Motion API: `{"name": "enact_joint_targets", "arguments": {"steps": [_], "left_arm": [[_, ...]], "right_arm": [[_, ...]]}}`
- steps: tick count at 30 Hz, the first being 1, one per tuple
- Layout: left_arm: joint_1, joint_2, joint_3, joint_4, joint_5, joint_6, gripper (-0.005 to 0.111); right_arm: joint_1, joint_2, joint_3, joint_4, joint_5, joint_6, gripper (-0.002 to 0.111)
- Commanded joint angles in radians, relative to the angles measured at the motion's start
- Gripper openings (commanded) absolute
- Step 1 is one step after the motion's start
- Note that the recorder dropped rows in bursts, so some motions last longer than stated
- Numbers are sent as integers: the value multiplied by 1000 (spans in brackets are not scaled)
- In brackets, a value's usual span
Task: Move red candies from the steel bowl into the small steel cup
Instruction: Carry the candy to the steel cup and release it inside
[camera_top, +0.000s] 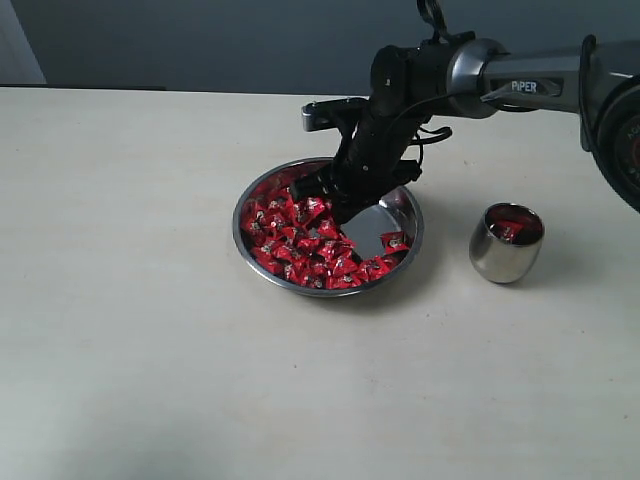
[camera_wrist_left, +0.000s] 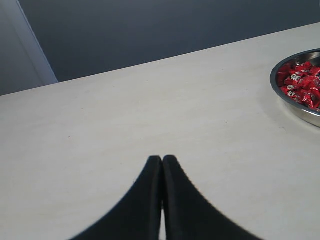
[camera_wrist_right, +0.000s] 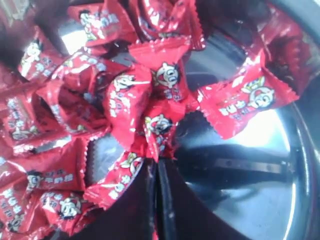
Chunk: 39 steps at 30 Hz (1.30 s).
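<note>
Red candies (camera_top: 290, 235) heap in the shallow steel bowl (camera_top: 415, 235); the small steel cup (camera_top: 498, 262) stands upright nearby, red inside.

Even, soft light lit the pale worktop (camera_top: 150, 330); the small steel cup (camera_top: 503, 258) cast a faint shadow. In the right wrist view, white glare marked the bottom of the steel bowl (camera_wrist_right: 260, 137), the red candies (camera_wrist_right: 165, 80) looked slightly soft, and the right tool (camera_wrist_right: 158, 167) was a dark blur.

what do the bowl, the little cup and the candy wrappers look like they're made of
steel bowl: polished metal, likely steel; its bare bottom mirrors light.
small steel cup: same shiny metal, with a reflective wall.
red candies: glossy crimped wrappers, probably plastic film.
</note>
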Motion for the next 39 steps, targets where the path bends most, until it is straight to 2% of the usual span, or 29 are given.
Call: {"name": "enact_joint_targets", "arguments": {"steps": [1,10,16,23,29,34,39], "left_arm": [[0,-4,-1,3,-7,-5,0],[0,-4,-1,3,-7,-5,0],[0,-4,-1,3,-7,-5,0],[0,-4,-1,3,-7,-5,0],[0,-4,-1,3,-7,-5,0],[0,-4,-1,3,-7,-5,0],[0,-4,-1,3,-7,-5,0]], "right_arm": [[-5,-33,-4,-12,-31,-10,-1],[-5,-174,16,-31,27,-50,-1],[-5,-322,154,-111,-1,-31,-1],[-5,-591,454,-441,-70,278,-1],[-32,-710,656,-634,-68,437,-1],[-138,-714,712,-593,-126,412,-1],[-183,-714,716,-536,-137,353,-1]]}}
